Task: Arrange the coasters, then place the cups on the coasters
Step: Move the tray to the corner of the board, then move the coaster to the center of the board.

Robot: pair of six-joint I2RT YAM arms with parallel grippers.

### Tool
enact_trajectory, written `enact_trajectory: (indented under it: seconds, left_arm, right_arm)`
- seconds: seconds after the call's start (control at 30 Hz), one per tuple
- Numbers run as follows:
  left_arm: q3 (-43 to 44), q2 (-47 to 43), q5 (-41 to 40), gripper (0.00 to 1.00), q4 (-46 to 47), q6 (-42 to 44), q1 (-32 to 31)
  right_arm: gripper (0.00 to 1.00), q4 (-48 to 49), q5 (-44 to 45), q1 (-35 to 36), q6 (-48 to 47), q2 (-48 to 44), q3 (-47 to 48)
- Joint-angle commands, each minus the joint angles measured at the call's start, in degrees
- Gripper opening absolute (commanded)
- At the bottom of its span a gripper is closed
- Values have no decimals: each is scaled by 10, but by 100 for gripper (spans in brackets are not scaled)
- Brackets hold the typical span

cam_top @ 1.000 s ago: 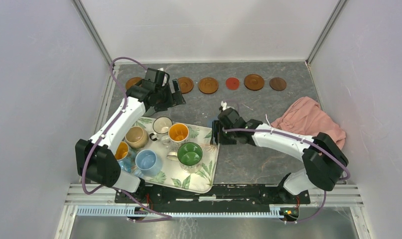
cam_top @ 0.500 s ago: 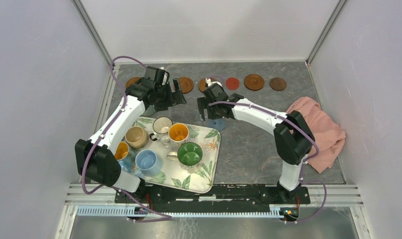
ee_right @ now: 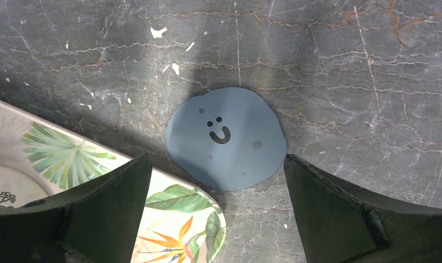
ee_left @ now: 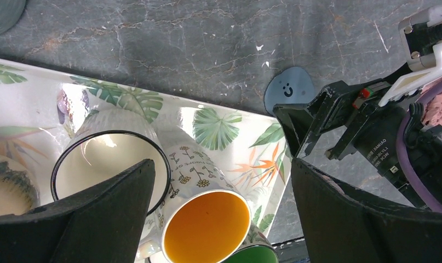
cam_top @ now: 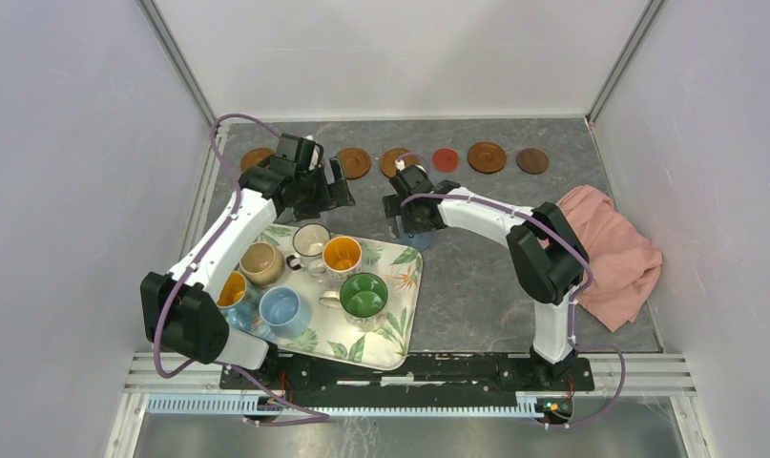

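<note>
Grey-blue coaster (ee_right: 227, 139), smiley-faced in the right wrist view, we barely see from above. It lies on the desk (ee_right: 344, 66) beside the tray (ee_right: 59, 153), below spread right fingers (ee_right: 339, 208); left fingers (ee_left: 98, 213) spread too.

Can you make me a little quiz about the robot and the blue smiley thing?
1. True or false: the blue smiley coaster lies on the table, beside a corner of the tray.
2. Which gripper hangs over that coaster? A: left. B: right. C: neither.
3. Fill the gap: that gripper's jaws are ____, with nothing between them.
Key: 1 true. 2 B, the right gripper. 3 open.
</note>
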Motion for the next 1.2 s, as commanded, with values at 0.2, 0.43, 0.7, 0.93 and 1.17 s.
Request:
enact_trajectory:
  seconds: [0.2, 0.43, 0.7, 0.93, 1.17]
  left_arm:
    - [-27, -27, -3, 100, 22, 26, -3]
    - [-47, -40, -5, 100, 28, 25, -3]
    - [-64, -35, -2, 100, 42, 34, -3]
    - [-58, -23, 5, 100, 40, 51, -3]
    - [-66, -25, 5, 100, 41, 54, -3]
  right_arm:
    - [98, 29, -6, -6, -11, 27, -12]
    - [98, 42, 19, -5, -19, 35, -37]
    - [96, 54, 54, -8, -30, 40, -68]
    - [95, 72, 61, -57, -25, 23, -116]
    - [96, 60, 60, -87, -39, 24, -92]
